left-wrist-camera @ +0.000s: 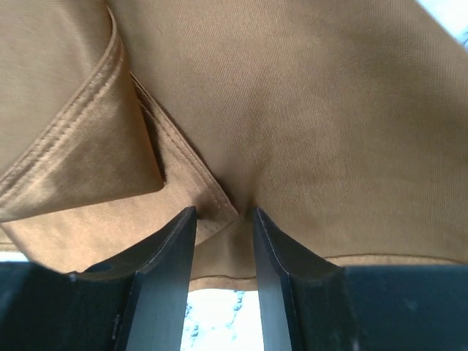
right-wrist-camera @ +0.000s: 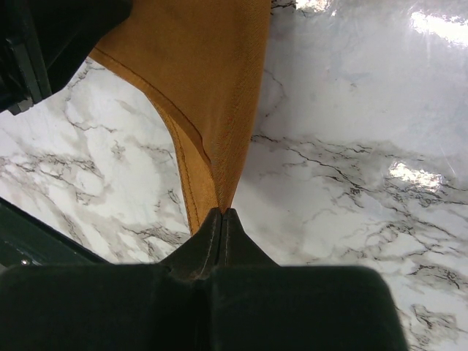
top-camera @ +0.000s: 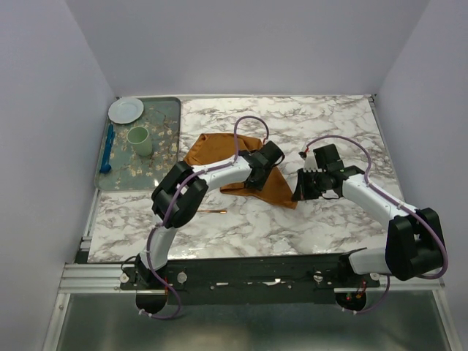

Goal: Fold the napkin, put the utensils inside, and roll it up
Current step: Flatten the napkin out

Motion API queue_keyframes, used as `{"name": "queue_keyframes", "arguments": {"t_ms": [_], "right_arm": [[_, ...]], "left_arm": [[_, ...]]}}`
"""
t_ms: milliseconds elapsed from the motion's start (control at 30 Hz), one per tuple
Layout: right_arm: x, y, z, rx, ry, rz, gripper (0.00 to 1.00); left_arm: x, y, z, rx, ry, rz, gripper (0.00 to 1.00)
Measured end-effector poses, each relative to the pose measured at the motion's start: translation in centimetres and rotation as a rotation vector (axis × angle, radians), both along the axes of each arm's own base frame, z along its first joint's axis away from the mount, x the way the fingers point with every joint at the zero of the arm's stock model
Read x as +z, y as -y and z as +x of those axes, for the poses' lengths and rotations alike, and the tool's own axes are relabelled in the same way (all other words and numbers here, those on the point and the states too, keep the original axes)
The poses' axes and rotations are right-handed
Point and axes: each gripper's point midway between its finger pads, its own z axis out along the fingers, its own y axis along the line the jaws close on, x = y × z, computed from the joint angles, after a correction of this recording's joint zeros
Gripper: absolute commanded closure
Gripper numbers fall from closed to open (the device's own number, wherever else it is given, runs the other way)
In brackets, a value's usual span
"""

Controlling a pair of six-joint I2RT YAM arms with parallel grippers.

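Rust-orange cloth is what both tools are working. The napkin point(top-camera: 216, 150) lies rumpled in the middle of the marble tabletop point(top-camera: 336, 124), partly doubled over itself, so you are in the folding step.

Your right tool point(right-wrist-camera: 223, 214) is closed tight on one pointed corner, drawn out toward the near right, and the fabric fans away from the pinch. Your left tool point(left-wrist-camera: 224, 213) sits over the middle of the napkin with its jaws partway apart, straddling a pucker where a hemmed edge overlaps the main sheet. Cloth sits between the tips, but you cannot tell from the wrist view whether it is truly gripped or only nudged.

The copper fork point(top-camera: 212, 211) lies on bare marble near the left arm's elbow, close to the napkin's near edge but apart from it. Loading and rolling are not begun.

By the look of it, the next move calls for agreement between your two hands. Settle the left grip, either by closing on the layers or by letting go, before the right carries its corner across. If you pull too early, the pinned middle may drag the whole cloth instead of creasing it. Aim for a flat, even fold with room left for the fork. Leave the blue utensil point(top-camera: 108, 150) on the tray point(top-camera: 167, 111) at far left alone.
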Motion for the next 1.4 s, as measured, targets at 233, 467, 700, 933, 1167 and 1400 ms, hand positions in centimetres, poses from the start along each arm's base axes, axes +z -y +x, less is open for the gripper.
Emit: {"name": "queue_keyframes", "arguments": {"t_ms": [233,467,700,933,1167,1400], "right_arm": [[0.0,0.0,0.0,0.0,0.0,0.0,0.99],[0.0,0.0,0.0,0.001,0.0,0.0,0.99],[0.0,0.0,0.0,0.0,0.001,0.0,0.99],[0.0,0.6,0.4,-0.019,0.01,-0.035,0.99],[5.4,1.3,4.7,-0.046,0.149,-0.105,0.99],[17.8,0.1,7.9,0.029,0.4,-0.07,0.99]], "left_arm": [[0.0,0.1,0.8,0.014,0.011,-0.008,0.65],[0.0,-0.3,1.6,0.033,0.019,-0.017,0.87],[0.2,-0.7,2.1,0.045,0.023,-0.02,1.0],[5.1,-1.2,3.8,0.081,0.077,-0.108,1.0],[19.2,-5.4,9.5,0.232,0.231,-0.477,1.0],[36.5,-11.8,13.6,0.32,0.481,-0.891,1.0]]}}
